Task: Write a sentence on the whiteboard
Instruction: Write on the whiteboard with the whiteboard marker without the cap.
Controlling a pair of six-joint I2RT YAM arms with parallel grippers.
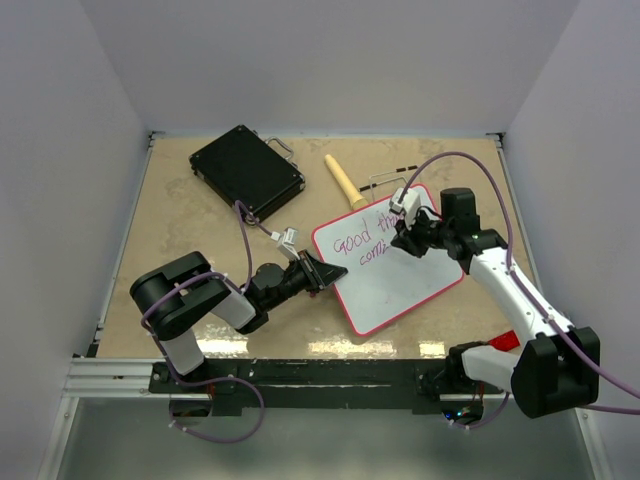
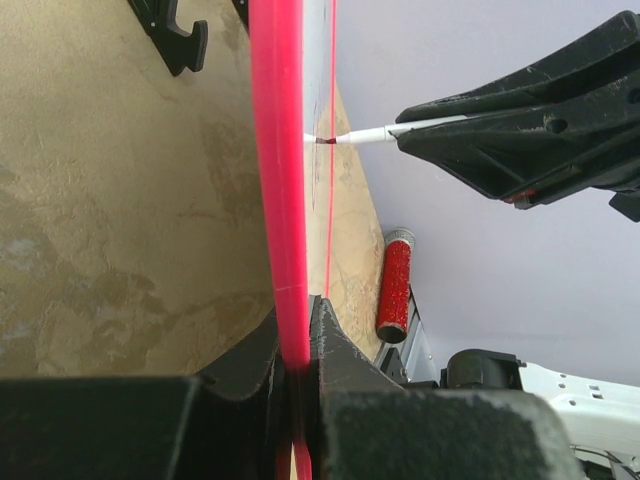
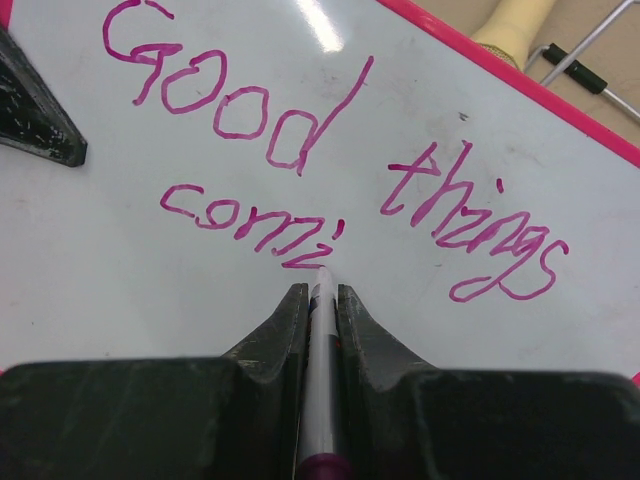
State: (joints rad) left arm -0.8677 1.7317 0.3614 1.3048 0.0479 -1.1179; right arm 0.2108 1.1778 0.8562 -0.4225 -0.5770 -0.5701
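The whiteboard (image 1: 400, 280), white with a red-pink rim (image 2: 278, 180), lies slanted on the table right of centre. My left gripper (image 1: 322, 272) is shut on its left rim (image 2: 292, 330), holding that edge. My right gripper (image 1: 410, 235) is shut on a white marker (image 3: 322, 370) whose tip touches the board (image 3: 120, 290). The sentence (image 3: 300, 140) in pink-purple reads "Good things" on the first line, with "comi" begun below it. In the left wrist view the marker (image 2: 360, 135) meets the board edge-on.
A black hard case (image 1: 246, 170) lies at the back left. A tan wooden handle (image 1: 344, 181) and a thin wire piece (image 1: 385, 183) lie behind the board. A red cylinder (image 2: 395, 283) rests near the table's front edge on the right.
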